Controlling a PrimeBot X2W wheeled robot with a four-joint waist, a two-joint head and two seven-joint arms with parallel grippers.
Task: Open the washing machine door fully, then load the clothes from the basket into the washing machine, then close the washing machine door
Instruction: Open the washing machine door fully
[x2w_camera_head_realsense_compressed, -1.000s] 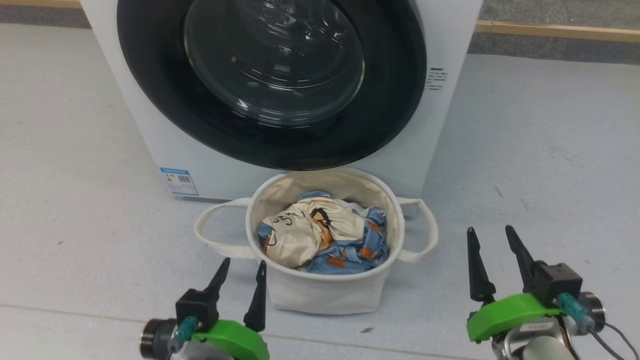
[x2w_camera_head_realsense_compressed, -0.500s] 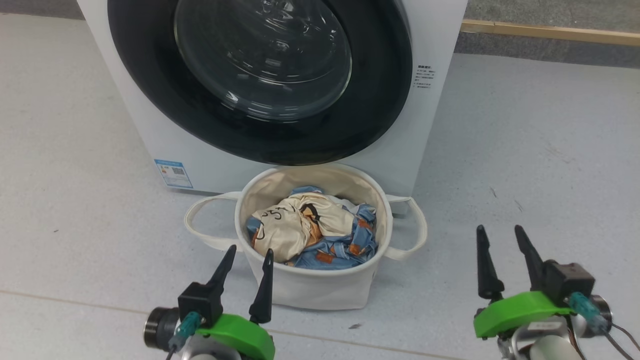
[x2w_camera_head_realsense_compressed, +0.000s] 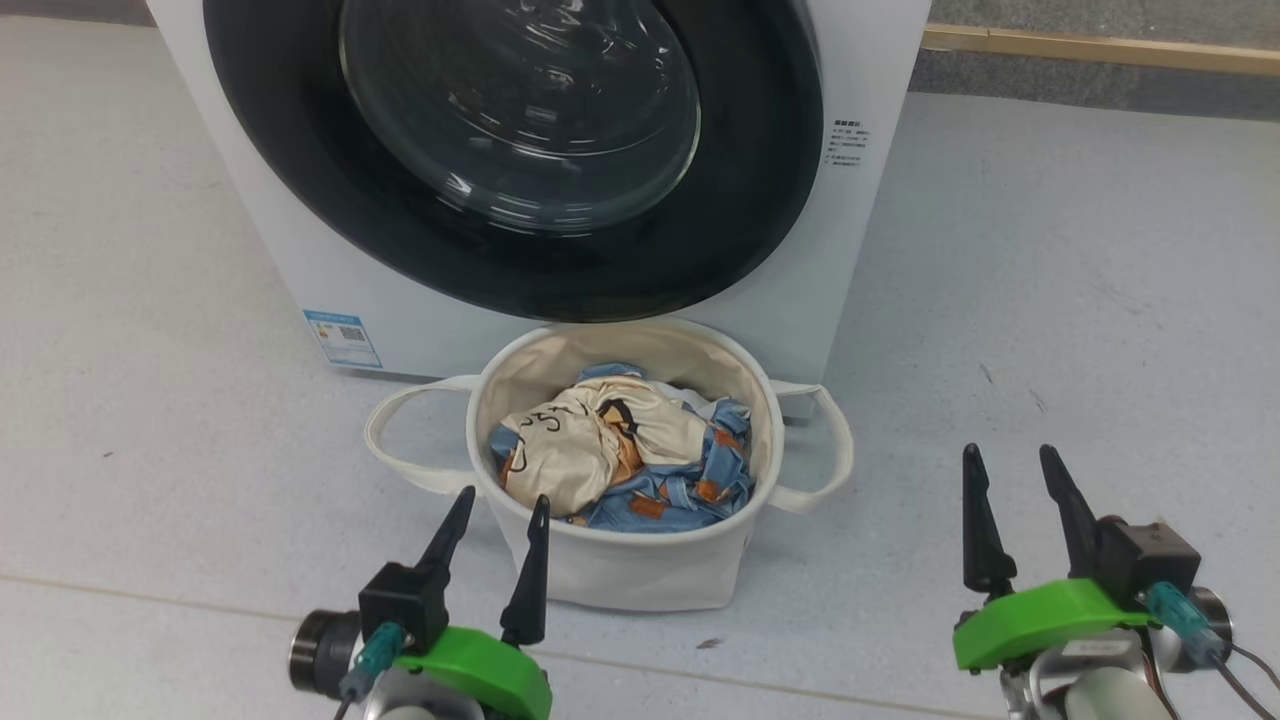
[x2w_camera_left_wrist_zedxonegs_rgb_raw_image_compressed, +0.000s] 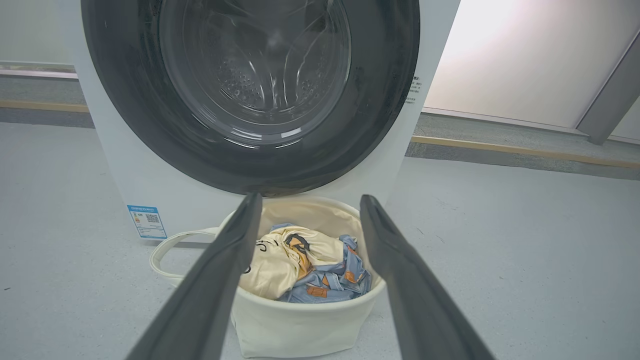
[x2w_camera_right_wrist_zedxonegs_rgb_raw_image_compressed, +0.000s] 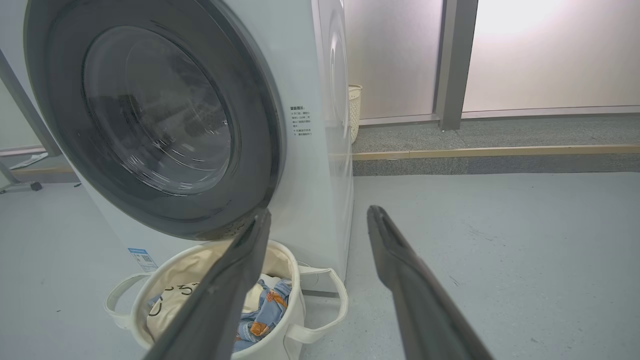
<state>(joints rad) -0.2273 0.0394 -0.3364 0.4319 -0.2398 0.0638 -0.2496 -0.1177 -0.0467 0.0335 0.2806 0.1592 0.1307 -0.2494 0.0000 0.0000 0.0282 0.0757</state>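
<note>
While both arms sit low at the 6 o'clock edge of the head view, I log the left gripper (x2w_camera_head_realsense_compressed: 505, 495) with its two dark fingers spread wide and nothing between them, tips aimed toward 12 o'clock. Its inner finger overlaps the near wall of the basket (x2w_camera_head_realsense_compressed: 640, 570); I cannot tell whether it touches. The right gripper (x2w_camera_head_realsense_compressed: 1008, 450) is equally wide and empty, tips also toward 12 o'clock. It stands over bare grey floor (x2w_camera_head_realsense_compressed: 1050, 300) at about 4 o'clock from the basket, well apart from it.

Basket: upright on the floor between the two grippers and nearer the left one, loop handles out at 9 and 3 o'clock. The clothes (x2w_camera_head_realsense_compressed: 600, 450) lie bundled inside, with the cream piece with black markings on top toward 9 o'clock and blue fabric with orange patches under it and toward 3 o'clock.

At 12 o'clock from the basket, just beside its far rim, is the washing machine (x2w_camera_head_realsense_compressed: 300, 270). The washing machine door (x2w_camera_head_realsense_compressed: 780, 200) looks slightly ajar, its black rim standing out from the white front and the glass bowl bulging outward. Through the glass, the left wrist view shows the perforated drum. A blue label sticker (x2w_camera_head_realsense_compressed: 343, 338) sits low on the front panel, at about 10 o'clock from the basket.
</note>
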